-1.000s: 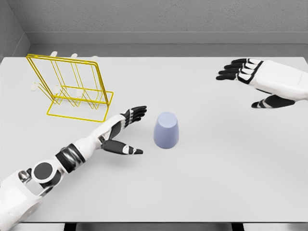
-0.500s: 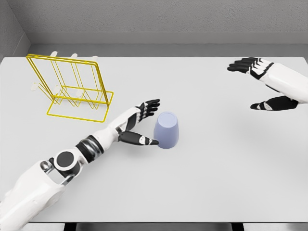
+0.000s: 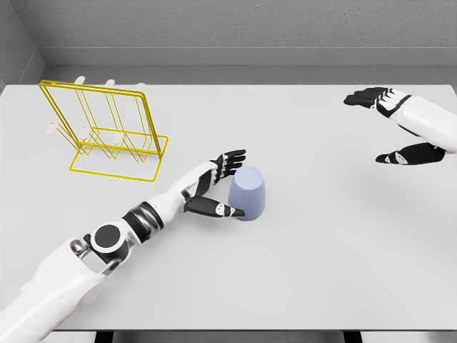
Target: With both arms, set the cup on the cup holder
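Cup point(image 3: 248, 194) sits upside down at the frame's centre on the table point(image 3: 300, 264), with the yellow holder point(image 3: 107, 132) standing well apart at upper left. My left hand point(image 3: 214, 186) is open at the cup's left side, thumb touching its base, nothing gripped. My right hand point(image 3: 400, 125) hovers open at upper right, holding nothing.

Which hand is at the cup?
The left hand: its fingers flank the cup, open. The right hand hovers far off at the table's right edge.
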`<act>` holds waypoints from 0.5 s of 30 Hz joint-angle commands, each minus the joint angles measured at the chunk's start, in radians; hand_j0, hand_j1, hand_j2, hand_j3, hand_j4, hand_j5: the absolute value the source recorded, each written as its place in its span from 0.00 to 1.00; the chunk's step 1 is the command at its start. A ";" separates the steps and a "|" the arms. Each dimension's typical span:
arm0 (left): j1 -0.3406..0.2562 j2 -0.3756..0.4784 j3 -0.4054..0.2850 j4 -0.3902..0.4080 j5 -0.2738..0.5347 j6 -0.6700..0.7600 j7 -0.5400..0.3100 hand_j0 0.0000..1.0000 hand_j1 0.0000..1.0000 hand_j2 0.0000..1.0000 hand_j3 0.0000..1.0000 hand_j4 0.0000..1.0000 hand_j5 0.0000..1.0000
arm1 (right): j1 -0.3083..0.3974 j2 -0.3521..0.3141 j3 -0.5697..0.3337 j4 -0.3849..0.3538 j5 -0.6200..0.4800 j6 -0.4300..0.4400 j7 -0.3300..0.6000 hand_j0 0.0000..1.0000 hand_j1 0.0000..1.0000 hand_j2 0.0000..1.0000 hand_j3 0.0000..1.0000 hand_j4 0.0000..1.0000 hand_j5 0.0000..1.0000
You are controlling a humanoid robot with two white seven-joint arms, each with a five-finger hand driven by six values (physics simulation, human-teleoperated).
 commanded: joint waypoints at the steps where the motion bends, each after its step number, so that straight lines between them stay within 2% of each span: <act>1: 0.000 0.000 0.000 -0.001 0.002 0.000 0.000 1.00 1.00 1.00 1.00 1.00 1.00 | 0.000 -0.001 0.000 0.000 -0.008 0.003 -0.001 1.00 1.00 1.00 1.00 1.00 1.00; 10: 0.000 0.000 0.000 -0.001 0.002 0.000 0.000 1.00 1.00 1.00 1.00 1.00 1.00 | 0.000 -0.001 0.000 0.000 -0.008 0.003 -0.001 1.00 1.00 1.00 1.00 1.00 1.00; 11: -0.003 -0.069 -0.017 -0.008 -0.013 0.027 -0.009 1.00 1.00 1.00 1.00 1.00 1.00 | 0.000 -0.001 0.000 0.001 -0.008 0.003 -0.001 1.00 1.00 1.00 1.00 1.00 1.00; 15: -0.003 -0.069 -0.017 -0.008 -0.013 0.028 -0.009 1.00 1.00 1.00 1.00 1.00 1.00 | 0.000 -0.001 0.000 0.001 -0.008 0.003 -0.001 1.00 1.00 1.00 1.00 1.00 1.00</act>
